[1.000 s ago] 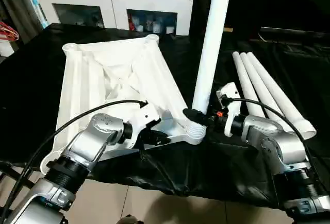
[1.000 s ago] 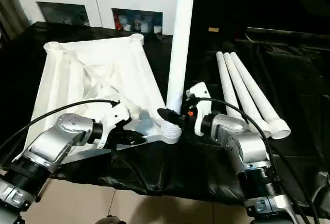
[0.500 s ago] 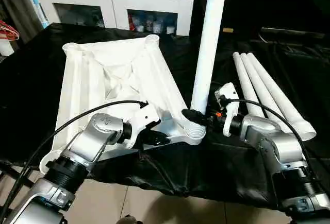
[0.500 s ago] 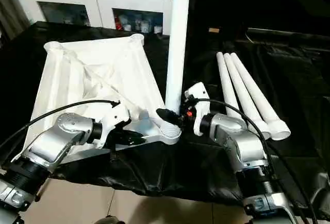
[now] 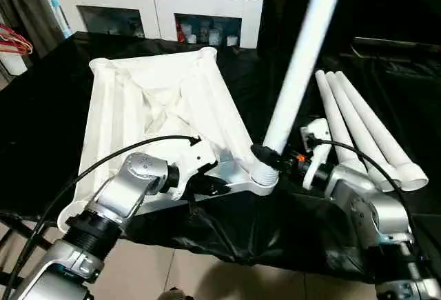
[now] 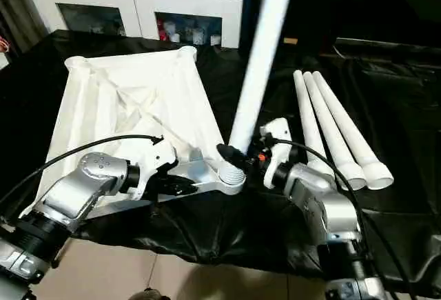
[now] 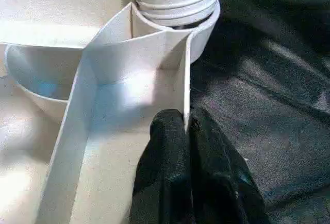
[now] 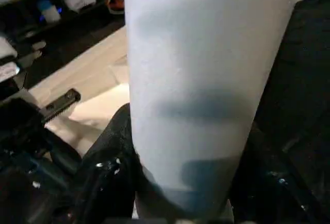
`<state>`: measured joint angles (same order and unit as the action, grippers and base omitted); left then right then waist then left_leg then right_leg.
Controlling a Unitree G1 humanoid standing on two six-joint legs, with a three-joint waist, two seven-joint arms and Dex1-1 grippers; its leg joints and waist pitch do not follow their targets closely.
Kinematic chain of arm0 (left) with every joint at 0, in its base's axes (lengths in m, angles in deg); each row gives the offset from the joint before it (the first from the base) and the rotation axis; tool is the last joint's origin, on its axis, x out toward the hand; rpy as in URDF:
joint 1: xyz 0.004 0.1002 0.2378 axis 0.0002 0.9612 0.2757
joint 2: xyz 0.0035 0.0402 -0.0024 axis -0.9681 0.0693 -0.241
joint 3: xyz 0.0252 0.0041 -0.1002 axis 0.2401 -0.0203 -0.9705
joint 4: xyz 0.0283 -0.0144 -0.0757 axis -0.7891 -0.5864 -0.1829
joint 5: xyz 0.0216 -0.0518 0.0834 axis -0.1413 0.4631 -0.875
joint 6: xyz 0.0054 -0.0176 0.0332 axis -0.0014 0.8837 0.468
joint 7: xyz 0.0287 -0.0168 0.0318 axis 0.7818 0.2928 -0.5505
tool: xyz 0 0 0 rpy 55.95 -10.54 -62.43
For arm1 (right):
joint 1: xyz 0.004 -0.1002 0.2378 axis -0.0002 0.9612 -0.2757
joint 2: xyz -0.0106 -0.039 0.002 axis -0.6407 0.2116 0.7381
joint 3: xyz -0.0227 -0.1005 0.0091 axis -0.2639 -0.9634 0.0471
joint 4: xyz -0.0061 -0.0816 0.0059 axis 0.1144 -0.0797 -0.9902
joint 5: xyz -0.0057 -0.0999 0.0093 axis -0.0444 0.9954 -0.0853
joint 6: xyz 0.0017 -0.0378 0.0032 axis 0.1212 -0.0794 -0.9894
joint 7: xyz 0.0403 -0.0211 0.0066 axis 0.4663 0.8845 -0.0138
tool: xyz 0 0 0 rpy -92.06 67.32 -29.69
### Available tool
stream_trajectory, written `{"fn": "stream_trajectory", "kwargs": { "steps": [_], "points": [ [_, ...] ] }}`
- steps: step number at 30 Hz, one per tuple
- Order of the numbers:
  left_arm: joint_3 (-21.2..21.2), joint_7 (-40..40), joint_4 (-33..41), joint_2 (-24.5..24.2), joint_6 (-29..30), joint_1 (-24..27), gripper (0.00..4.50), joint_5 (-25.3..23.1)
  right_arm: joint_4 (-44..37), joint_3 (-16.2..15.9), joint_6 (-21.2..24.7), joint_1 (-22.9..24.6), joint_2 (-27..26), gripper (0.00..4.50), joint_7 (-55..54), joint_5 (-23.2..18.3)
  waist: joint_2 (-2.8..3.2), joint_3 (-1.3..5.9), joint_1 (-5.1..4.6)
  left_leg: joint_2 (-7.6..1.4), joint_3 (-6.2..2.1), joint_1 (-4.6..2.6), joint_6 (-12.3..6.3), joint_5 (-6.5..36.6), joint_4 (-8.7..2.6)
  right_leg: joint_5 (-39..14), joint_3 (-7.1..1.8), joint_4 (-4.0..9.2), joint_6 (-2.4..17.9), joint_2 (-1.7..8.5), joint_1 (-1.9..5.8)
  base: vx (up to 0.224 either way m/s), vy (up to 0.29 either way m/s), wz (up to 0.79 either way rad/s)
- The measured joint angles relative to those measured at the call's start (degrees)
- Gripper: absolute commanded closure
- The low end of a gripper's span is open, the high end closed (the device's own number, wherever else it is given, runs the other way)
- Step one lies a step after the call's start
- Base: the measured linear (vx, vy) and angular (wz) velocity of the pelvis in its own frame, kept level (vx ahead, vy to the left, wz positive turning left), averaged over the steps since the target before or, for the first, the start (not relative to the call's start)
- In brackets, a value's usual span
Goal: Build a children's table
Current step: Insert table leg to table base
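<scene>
The white tabletop (image 5: 155,117) lies upside down on a table covered with black cloth (image 5: 41,107), its ribbed underside facing up and its corner sockets showing at the far corners. At the near right corner, a long white leg (image 5: 298,72) stands with its threaded end in the corner socket (image 5: 263,176) and leans away toward the right as it rises out of the top of the head view.

The right gripper (image 5: 270,158) is clamped around the lower part of this leg, just above the ribbed thread; in the right wrist view the leg passes between its black fingers (image 8: 111,152). The left gripper (image 7: 188,126) is pinched shut on the thin upright rim of the tabletop close to that same socket, one finger (image 7: 165,136) on each side of the wall, with the threaded end of the leg seated in the socket just beyond.

Three more white legs (image 5: 365,131) lie side by side on the black cloth to the right of the tabletop, touching one another, their open ends toward the robot. A white cabinet with glass doors (image 5: 158,3) stands behind the table.
</scene>
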<state>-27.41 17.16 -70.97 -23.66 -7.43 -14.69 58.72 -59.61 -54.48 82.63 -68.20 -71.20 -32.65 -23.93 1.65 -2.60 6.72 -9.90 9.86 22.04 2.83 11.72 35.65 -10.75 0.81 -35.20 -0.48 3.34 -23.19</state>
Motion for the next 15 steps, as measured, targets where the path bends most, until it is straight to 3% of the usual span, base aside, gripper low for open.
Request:
{"fn": "stream_trajectory", "kwargs": {
  "steps": [9, 15],
  "points": [
    [-0.1, -0.1, -1.3, 0.6, -1.3, 0.0, 4.50, -0.2, 0.7, 2.2, -4.3, 3.3, -2.3, 2.61, 0.0, -2.3, 0.49, 0.18, 0.07, 0.01, 0.00, -0.07, 0.00, 0.0, 0.00, 0.0, 0.03, 0.04, 0.0, 0.05, 0.11, 0.000, 0.000, 0.00],
    [-0.1, -0.6, -1.9, 0.9, -2.2, 0.0, 4.50, -0.7, 0.1, 0.9, -9.4, 5.0, -2.2, 2.61, -0.6, 0.4, 0.54, 0.22, -0.06, 0.01, 0.00, -0.12, 0.00, 0.0, 0.00, 0.0, 0.03, 0.06, 0.0, 0.07, 0.16, 0.000, 0.000, 0.00]
  ]
}}
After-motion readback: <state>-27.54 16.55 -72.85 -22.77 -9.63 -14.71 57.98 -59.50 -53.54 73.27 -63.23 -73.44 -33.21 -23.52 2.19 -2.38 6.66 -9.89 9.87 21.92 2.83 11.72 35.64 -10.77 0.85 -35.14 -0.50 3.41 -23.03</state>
